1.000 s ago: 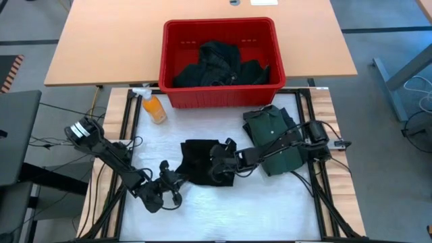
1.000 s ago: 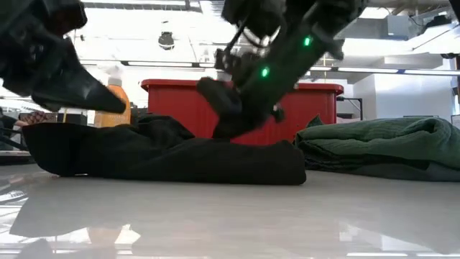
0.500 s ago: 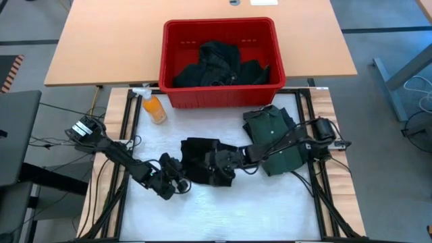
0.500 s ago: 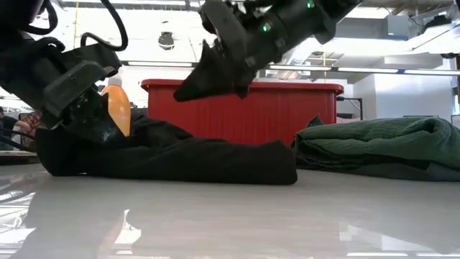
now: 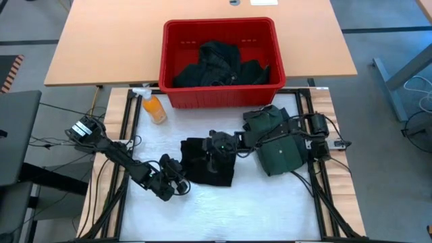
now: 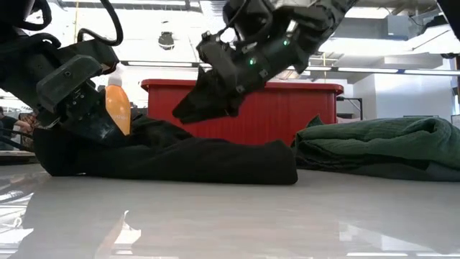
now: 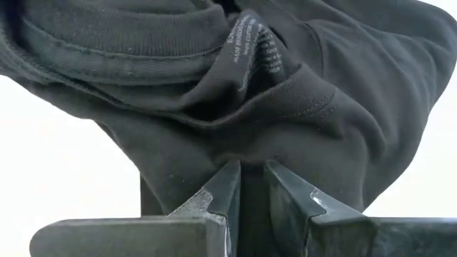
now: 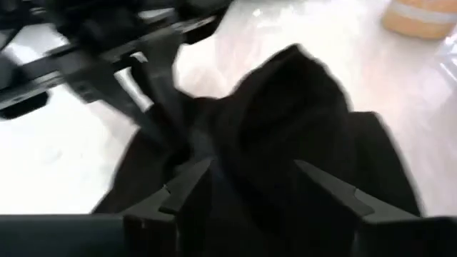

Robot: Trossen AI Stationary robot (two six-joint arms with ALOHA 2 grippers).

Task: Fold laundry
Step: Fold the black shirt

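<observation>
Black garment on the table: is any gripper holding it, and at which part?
The left gripper pinches the black garment at its edge below the collar; the right gripper holds nothing.

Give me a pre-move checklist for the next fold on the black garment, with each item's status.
1. Left pincer pinching the black garment at its edge: ok, cloth sits between the nearly shut fingers.
2. Right pincer released and above the garment: ok, fingers apart, nothing between them.
3. Garment flat enough to fold: not ok, bunched with a raised fold.
4. Green shirt apart from the black garment: ok.
5. Red basket and orange bottle away from the fold area: ok.
6. Garment's underside free of tucks: cannot tell.
</observation>
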